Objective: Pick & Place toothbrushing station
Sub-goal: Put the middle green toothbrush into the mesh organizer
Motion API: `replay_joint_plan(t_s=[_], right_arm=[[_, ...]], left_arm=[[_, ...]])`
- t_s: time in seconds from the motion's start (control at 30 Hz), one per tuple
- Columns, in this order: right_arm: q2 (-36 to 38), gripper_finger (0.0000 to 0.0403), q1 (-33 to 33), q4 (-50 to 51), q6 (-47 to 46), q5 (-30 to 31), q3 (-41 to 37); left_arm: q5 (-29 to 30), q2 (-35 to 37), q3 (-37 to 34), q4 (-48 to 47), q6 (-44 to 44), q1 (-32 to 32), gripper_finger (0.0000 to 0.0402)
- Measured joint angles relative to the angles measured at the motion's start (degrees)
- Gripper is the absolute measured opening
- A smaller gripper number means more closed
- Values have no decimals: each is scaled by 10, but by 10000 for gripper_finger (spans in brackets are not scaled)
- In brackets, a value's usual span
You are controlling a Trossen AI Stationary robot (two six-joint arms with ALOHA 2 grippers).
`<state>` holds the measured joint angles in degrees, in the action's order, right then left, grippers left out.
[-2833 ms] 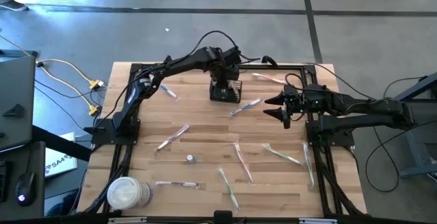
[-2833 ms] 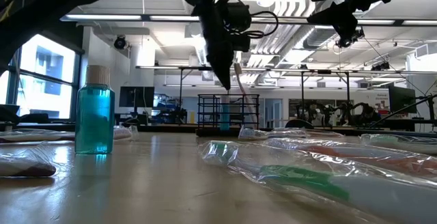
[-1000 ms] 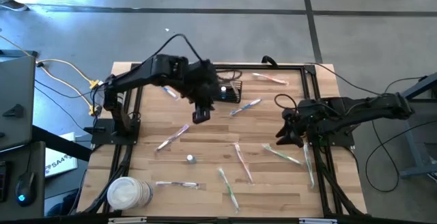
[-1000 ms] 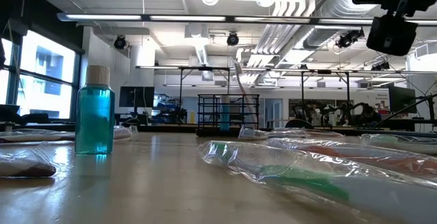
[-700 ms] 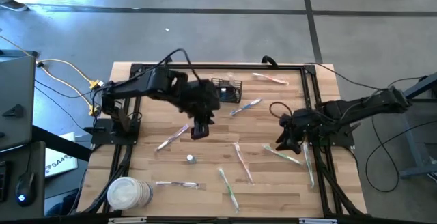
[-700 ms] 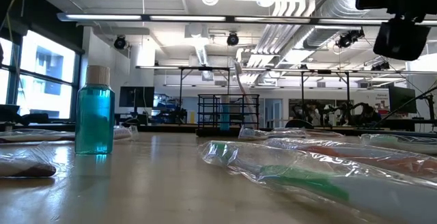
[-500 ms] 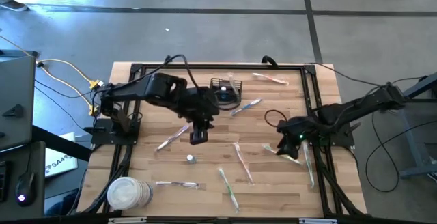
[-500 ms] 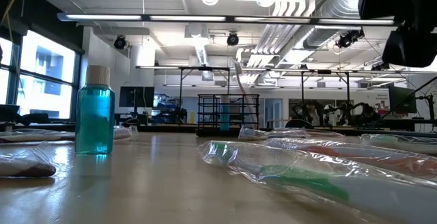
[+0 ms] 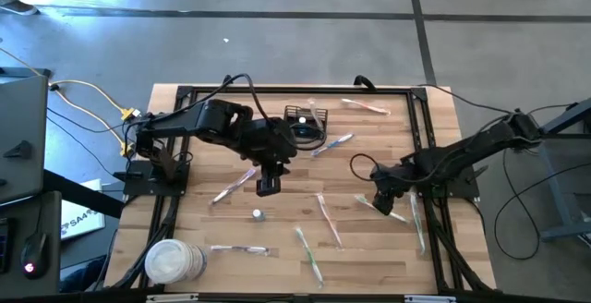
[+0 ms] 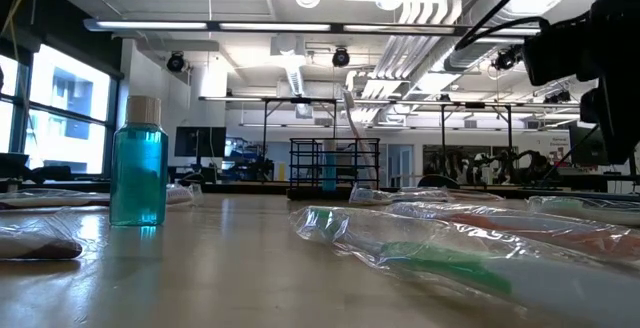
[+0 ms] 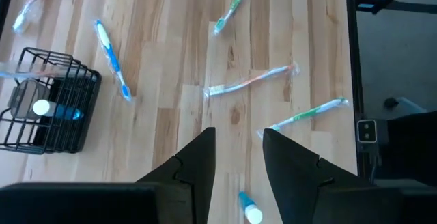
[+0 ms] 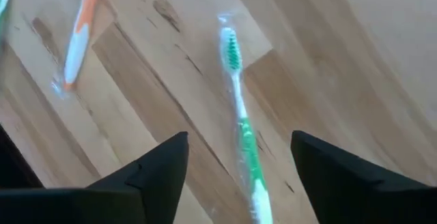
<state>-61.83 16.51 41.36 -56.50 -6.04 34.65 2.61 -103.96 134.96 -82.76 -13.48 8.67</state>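
Note:
The toothbrushing station, a small black wire basket (image 9: 306,124), stands on its bottom at the table's far middle. In the left wrist view the basket (image 11: 46,109) holds a blue bottle with a white cap and a wrapped toothbrush. My left gripper (image 9: 268,186) hangs open over bare wood nearer the table's middle, with nothing between its fingers (image 11: 237,134). My right gripper (image 9: 381,200) is low at the right, open. Its fingers stand on either side of a wrapped green toothbrush (image 12: 236,91) without touching it.
Several wrapped toothbrushes lie scattered on the wooden table, among them an orange one (image 12: 80,36) and a blue one (image 11: 111,59). A small blue bottle (image 9: 258,214) lies near the middle. A round white tub (image 9: 172,261) stands at the near left corner.
My left gripper has swung away from the basket toward the table's near edge, then stopped. My right gripper has sunk and tipped further downward, coming over the green toothbrush at the right.

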Motion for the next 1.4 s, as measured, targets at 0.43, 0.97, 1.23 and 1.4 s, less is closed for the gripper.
replay_joint_plan(t_s=[0.43,0.97,1.23,1.4], right_arm=[[-73,284,1,-14,26,2,0],[-208,284,2,-119,37,50,4],[-235,279,3,-114,30,89,7],[-236,236,2,-102,12,108,6]], left_arm=[[-1,0,0,3,-14,0,122],[0,0,0,-6,-30,9,122],[16,0,0,8,-34,11,122],[9,-8,0,7,-49,12,122]])
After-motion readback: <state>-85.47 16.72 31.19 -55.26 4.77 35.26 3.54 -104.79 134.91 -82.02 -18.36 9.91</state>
